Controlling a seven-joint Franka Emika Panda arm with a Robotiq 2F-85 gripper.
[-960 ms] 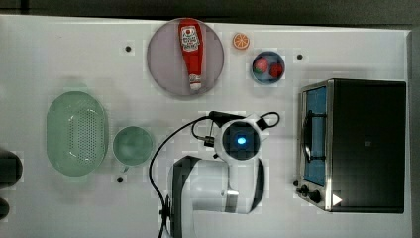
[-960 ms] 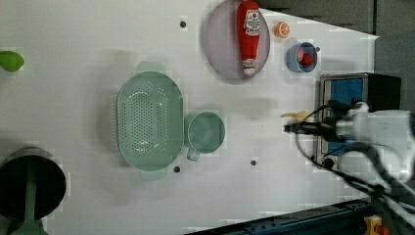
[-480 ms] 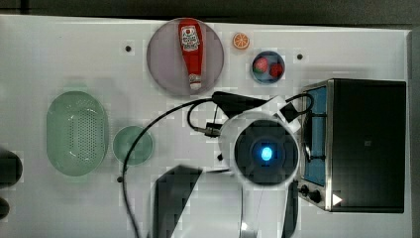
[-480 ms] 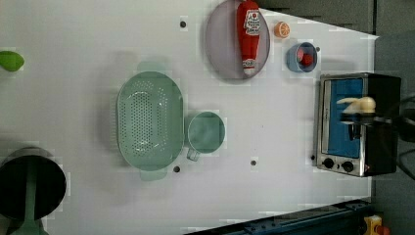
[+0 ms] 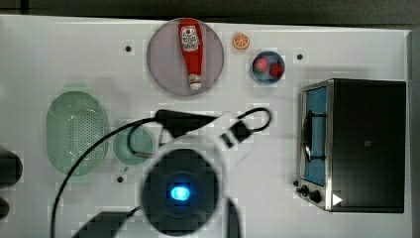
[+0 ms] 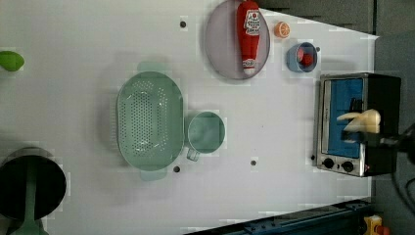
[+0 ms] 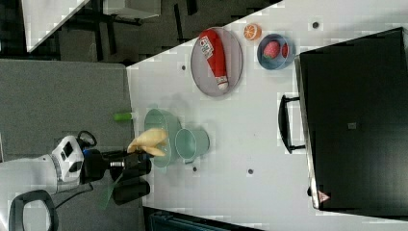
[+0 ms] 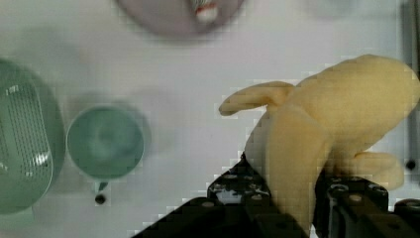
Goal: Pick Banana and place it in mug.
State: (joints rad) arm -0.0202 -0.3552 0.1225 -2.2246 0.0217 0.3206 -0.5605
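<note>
Overhead, the gripper (image 8: 292,198) grips the banana (image 8: 322,139); the mug (image 6: 206,132) is empty; ketchup bottle (image 5: 191,51) on plate (image 5: 163,69).

a white table (image 5: 59,59) carries a colander (image 5: 77,133), mug (image 5: 132,146), plate (image 5: 168,74), orange slice (image 5: 240,40), blue bowl (image 5: 268,68) and toaster oven (image 5: 356,144).

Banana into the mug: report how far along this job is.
Done: the banana is picked, clamped in the gripper and raised off the table. In hand: carrying it. Left: the mug beside the colander holds nothing, so the banana must be brought over it and released.
</note>
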